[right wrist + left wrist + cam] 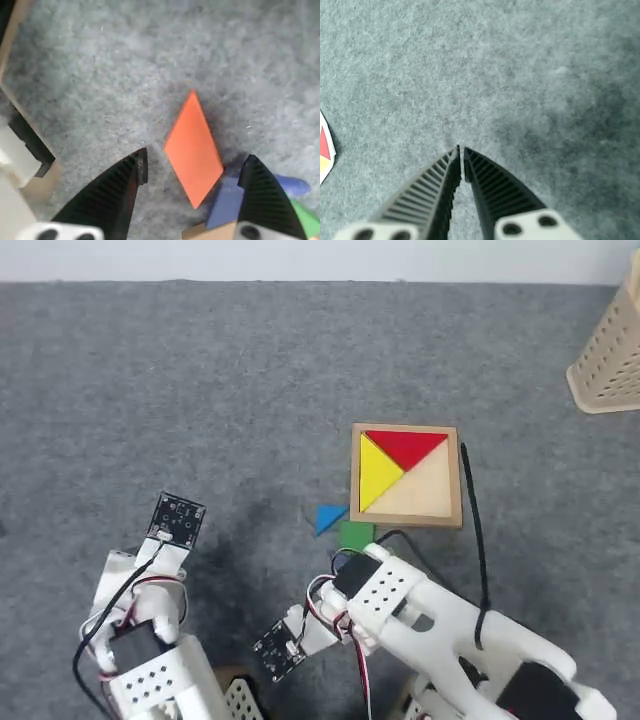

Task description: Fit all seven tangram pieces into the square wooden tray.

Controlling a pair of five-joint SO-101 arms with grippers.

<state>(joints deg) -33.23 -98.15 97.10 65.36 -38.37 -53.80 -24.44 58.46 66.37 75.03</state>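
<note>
A grey, felt-like covering [250,370] spreads over the whole table. A cream slotted basket [610,345] stands at the table's right edge, near the far corner. A pale wall [300,258] runs behind the far edge. What may be a printed card [324,150], white with red and yellow, lies on the covering.

1. Table cover [200,390]: grey cloth, carpet-like, fuzzy nap, matt.
2. Tray [420,521]: pale bare wood, smooth, matt; faint grain on floor.
3. Red triangle [406,446], yellow triangle [376,472]: flat colour coat, smooth, low sheen.
4. Orange piece [194,150]: same smooth finish, matt, crisp edges.
5. Left gripper [461,150], right gripper [196,162]: black plastic, ribbed inner faces, matt.
6. Right arm [440,625], left arm [150,660]: white plastic shells, perforated, satin.
7. Basket [610,350]: cream plastic, slotted.
</note>
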